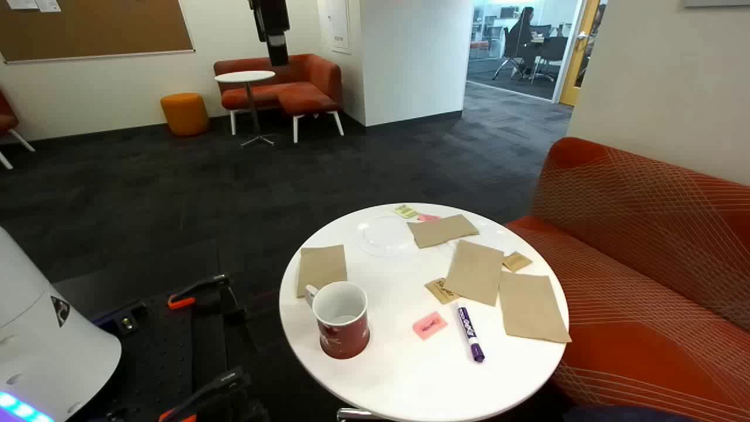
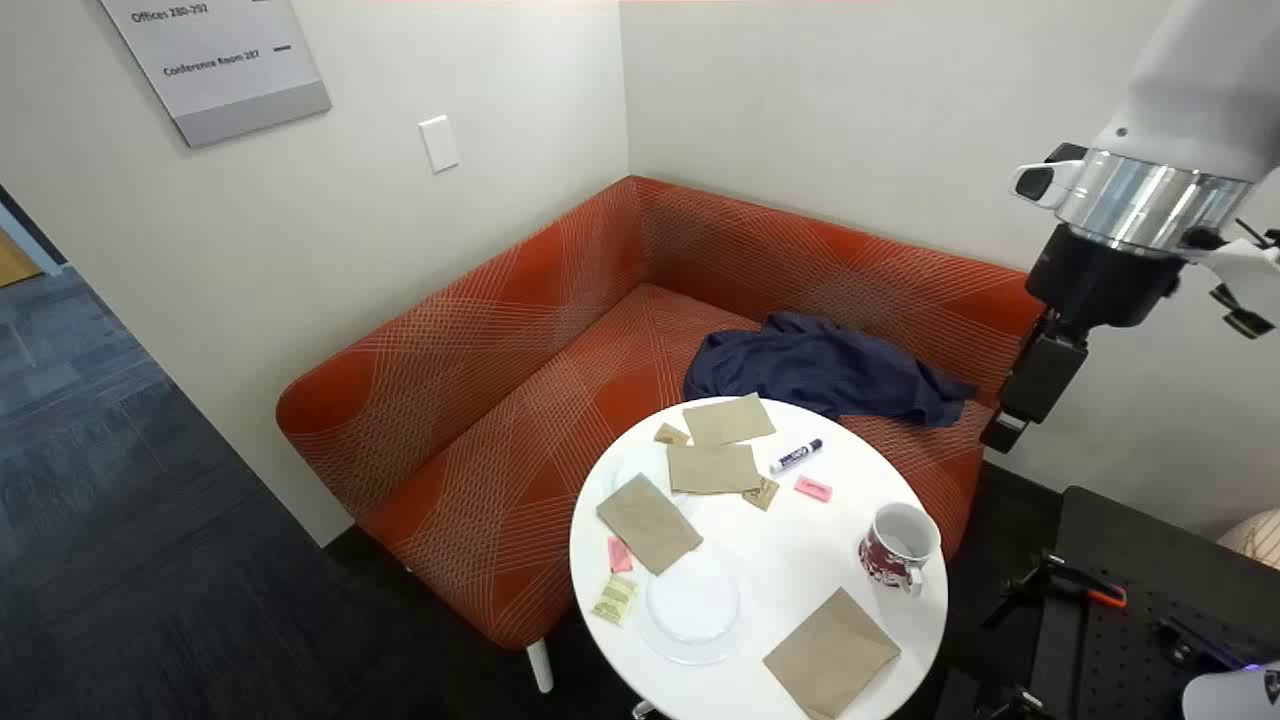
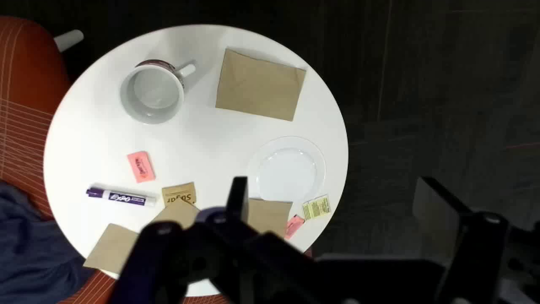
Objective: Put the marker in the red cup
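The robot's claw (image 3: 331, 190) hung higher than a round white table (image 3: 211, 139), its two sides spread wide apart. Lower than the claw and well to its left in the wrist view, a purple marker (image 3: 121, 197) lay flat on the table, just beside a brown sugar packet (image 3: 179, 193) and apart from the red cup (image 3: 152, 95). The cup stood upright, up and to the claw's left in the same view, with a pink packet (image 3: 141, 166) between cup and marker. Nearer the claw sat a pale plate (image 3: 287, 173) among brown paper sheets (image 3: 260, 84). In an exterior view, a dark blue cloth (image 2: 820, 370) rested on a red sofa (image 2: 560, 420) to the claw's left.
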`<action>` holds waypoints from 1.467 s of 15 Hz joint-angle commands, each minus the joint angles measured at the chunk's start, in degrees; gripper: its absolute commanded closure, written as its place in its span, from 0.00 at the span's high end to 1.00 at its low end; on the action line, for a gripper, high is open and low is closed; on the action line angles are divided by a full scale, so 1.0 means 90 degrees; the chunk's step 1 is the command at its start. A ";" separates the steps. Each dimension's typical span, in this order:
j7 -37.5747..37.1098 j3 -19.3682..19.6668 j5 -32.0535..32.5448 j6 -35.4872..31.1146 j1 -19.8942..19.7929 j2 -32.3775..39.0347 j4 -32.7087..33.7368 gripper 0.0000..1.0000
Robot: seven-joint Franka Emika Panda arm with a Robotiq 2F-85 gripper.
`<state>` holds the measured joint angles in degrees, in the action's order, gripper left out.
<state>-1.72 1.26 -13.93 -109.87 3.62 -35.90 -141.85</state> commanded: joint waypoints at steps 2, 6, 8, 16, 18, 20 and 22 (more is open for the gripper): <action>0.0032 -0.0055 -0.0033 0.0028 -0.0071 0.0005 0.0018 1.00; 0.0032 -0.0055 -0.0033 0.0028 -0.0071 0.0005 0.0018 1.00; -0.0145 -0.0068 -0.0004 -0.0104 -0.0185 0.0077 0.0064 1.00; -0.1149 0.0090 -0.0083 -0.0875 -0.0911 0.0382 0.0277 1.00; -0.1586 0.0125 -0.0077 -0.1174 -0.1112 0.0571 0.0398 1.00; -0.2054 0.0129 -0.0056 -0.1438 -0.1301 0.0793 0.0565 1.00; -0.2553 0.0111 -0.0019 -0.1709 -0.1488 0.1097 0.0771 1.00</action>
<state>-18.73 2.79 -13.92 -122.99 -7.37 -30.83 -138.91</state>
